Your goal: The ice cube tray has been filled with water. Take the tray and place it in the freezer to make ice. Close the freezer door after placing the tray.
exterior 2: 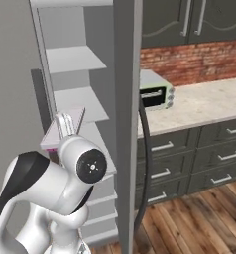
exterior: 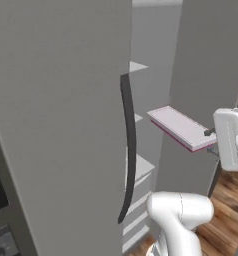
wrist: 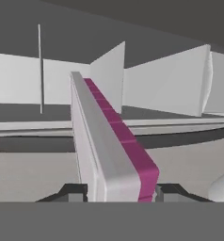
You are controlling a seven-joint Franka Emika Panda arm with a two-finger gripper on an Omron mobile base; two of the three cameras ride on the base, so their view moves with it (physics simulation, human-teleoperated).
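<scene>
The ice cube tray hangs level in the open freezer gap, near the white shelves, clamped at one end by the gripper. Risk: the far end could strike a shelf edge, tilting the tray and spilling water.

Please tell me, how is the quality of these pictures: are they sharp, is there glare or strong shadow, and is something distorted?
Left base view: soft flat light, no glare; the flat lilac-white ice cube tray with pink edges looks slightly blurred. Right base view: even light, a weak shadow on the white inner shelves. Hand view: the tray, held edge-on, is strongly stretched by perspective; the dark gripper is dim.
</scene>
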